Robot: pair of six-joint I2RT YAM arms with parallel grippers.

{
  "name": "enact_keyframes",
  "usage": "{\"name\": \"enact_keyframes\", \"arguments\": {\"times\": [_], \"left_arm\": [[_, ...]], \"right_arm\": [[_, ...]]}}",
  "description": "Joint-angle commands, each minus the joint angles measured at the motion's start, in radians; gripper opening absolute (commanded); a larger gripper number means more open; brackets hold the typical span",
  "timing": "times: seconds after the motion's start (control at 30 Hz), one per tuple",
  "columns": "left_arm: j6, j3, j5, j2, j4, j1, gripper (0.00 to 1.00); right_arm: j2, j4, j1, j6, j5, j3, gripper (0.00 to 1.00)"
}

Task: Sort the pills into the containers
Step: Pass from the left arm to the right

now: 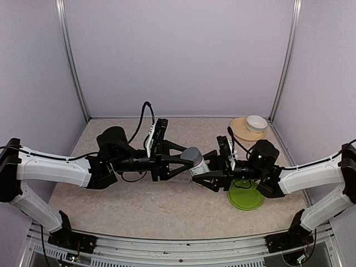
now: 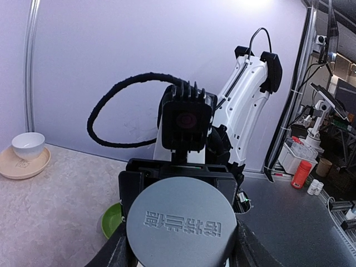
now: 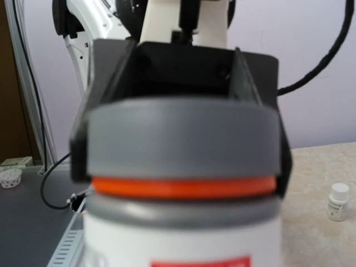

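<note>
A white pill bottle (image 3: 181,239) with a grey cap (image 1: 193,154) and an orange ring hangs in mid-air between the two arms. My left gripper (image 1: 189,158) is shut on the cap (image 2: 181,222), one finger on each side of it. My right gripper (image 1: 201,173) reaches in from the opposite side, its fingers flanking the bottle's white body. Its own fingers do not show in the right wrist view, so I cannot tell whether they press on the bottle. No loose pills are visible.
A round green plate (image 1: 246,196) lies on the table under my right arm. A white bowl (image 1: 256,122) sits on a tan saucer (image 1: 242,130) at the back right. A small white bottle (image 3: 338,201) stands on the table.
</note>
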Motion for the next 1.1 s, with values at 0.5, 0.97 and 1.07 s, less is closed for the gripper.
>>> {"name": "enact_keyframes", "arguments": {"times": [0.5, 0.97, 1.07], "left_arm": [[-0.005, 0.027, -0.004, 0.017, -0.02, -0.009, 0.35], [0.115, 0.065, 0.111, -0.027, -0.176, -0.002, 0.82], [0.164, 0.095, 0.136, -0.035, -0.25, 0.003, 0.83]], "right_arm": [[0.008, -0.021, -0.006, -0.031, 0.016, 0.007, 0.31], [-0.033, -0.119, -0.006, -0.055, -0.037, 0.009, 0.26], [-0.048, -0.126, -0.007, -0.051, -0.045, -0.001, 0.25]]}}
